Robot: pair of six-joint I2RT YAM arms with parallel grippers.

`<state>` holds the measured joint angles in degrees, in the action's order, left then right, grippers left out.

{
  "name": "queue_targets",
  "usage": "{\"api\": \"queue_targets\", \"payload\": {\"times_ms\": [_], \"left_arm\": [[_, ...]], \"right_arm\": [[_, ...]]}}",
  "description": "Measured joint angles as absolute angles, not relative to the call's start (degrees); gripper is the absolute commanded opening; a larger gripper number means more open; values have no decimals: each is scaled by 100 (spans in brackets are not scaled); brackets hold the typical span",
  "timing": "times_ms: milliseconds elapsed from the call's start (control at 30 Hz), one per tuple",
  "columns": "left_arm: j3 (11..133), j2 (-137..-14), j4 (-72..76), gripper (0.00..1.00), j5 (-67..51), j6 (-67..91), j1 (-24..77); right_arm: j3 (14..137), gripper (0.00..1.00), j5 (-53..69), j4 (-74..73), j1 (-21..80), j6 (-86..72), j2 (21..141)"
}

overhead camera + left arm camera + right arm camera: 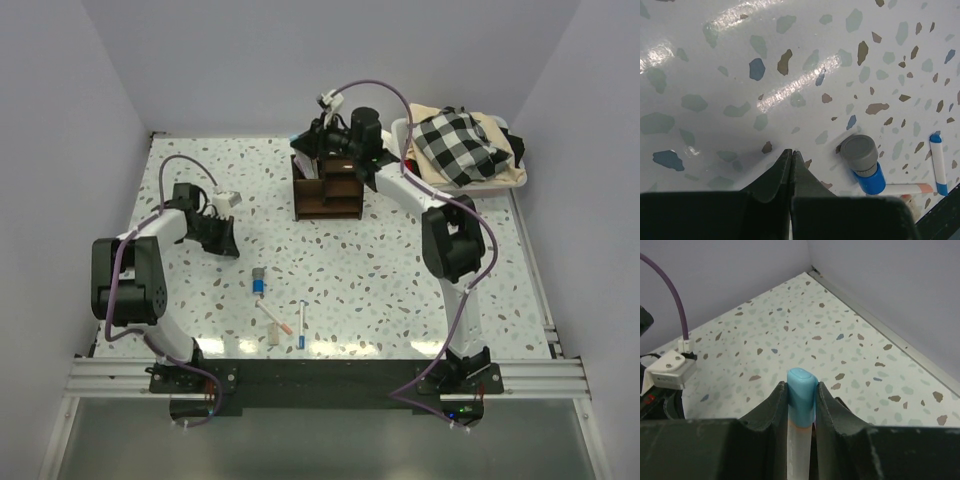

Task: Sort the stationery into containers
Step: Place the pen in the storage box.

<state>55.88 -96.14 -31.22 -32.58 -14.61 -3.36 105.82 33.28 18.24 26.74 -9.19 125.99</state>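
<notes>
The right end effector (800,390) is pinching a blue-capped pen (801,380), probably light, stiff and slippery, near its cap above the organizer (327,197), while the left end effector (791,156) is hovering closed, empty, over the tabletop (715,65).

A white bench (400,290) speckled with grey, brown and blue chips fills the scene. Plain pale lavender-grey walls close it in: left wall (60,120), far wall (330,60), right wall (590,150). An aluminium rail (540,375) runs along the near edge. Soft overhead glare (330,345) gleams near that edge. A white bin (403,130) with checkered cloth (455,145) sits far right.
</notes>
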Motion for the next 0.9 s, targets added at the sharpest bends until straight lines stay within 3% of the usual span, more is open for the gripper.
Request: {"api": "queue_targets", "payload": {"times_ms": [667,767,900], "left_arm": [[5867,-9679,-3756,1,-3216,-1852,-274],[5986,-9721,-3905,26,-3227,-1994,-274],[6149,-9782,-4025,33,-3210,-2112,-301]], "right_arm": [[10031,0,3459,2980,2742,-349,12449],[10022,16,3402,3081,2742,-290,12449],[9998,27,3369,3218,2742,-274,12449]]}}
